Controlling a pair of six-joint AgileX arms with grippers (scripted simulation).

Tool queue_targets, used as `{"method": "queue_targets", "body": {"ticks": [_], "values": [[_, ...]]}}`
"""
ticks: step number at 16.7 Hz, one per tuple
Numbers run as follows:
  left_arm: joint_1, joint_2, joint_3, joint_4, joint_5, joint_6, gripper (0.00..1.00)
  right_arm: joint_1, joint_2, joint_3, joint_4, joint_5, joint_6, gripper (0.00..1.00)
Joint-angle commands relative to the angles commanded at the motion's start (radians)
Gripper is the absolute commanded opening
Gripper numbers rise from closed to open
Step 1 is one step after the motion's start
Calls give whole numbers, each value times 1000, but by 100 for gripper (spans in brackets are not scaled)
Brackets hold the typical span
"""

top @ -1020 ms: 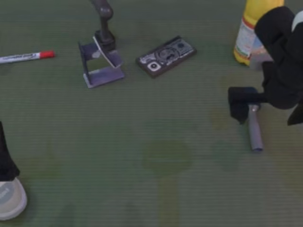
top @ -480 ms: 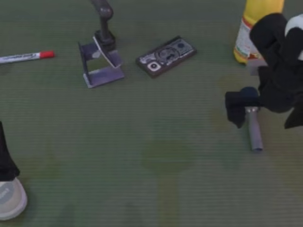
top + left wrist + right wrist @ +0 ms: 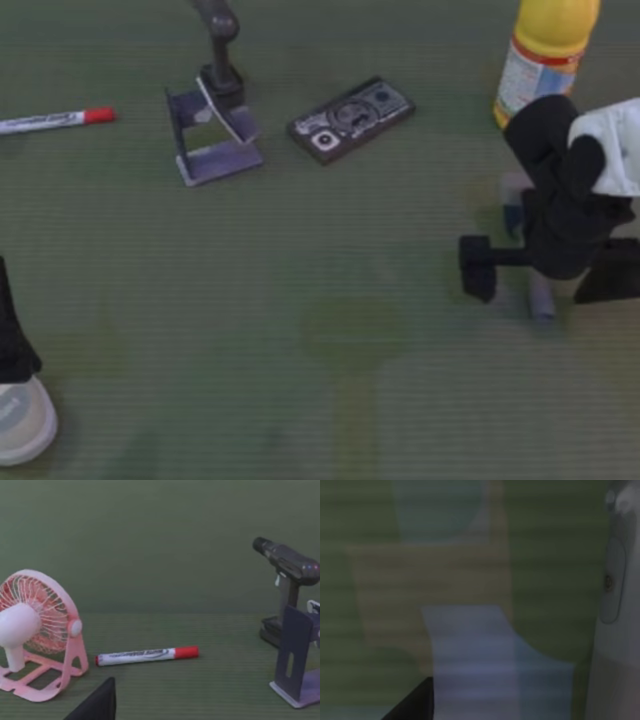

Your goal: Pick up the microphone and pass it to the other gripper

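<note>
Straddling the small grey-handled, navy-headed microphone [image 3: 540, 296] lying at the table's right, the black two-fingered right gripper [image 3: 545, 272] is held with its jaws spread wide, one finger on each side of the handle, presumably so that a closing pinch crosses it. The left gripper [image 3: 15, 350] is parked at the left edge; its jaws cannot be judged.

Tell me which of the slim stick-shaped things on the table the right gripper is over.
The microphone, grey-handled, under the open right gripper. The red-capped marker lies far off at the table's left.
</note>
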Motion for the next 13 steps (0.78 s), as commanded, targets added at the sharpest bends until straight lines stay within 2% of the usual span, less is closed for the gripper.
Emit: {"method": "queue_targets", "body": {"ticks": [5,13], "values": [[0,0,0,0,0,0,100,0,8,-6,13,0,0,100],[0,0,0,0,0,0,100,0,8,-6,13,0,0,40]]}}
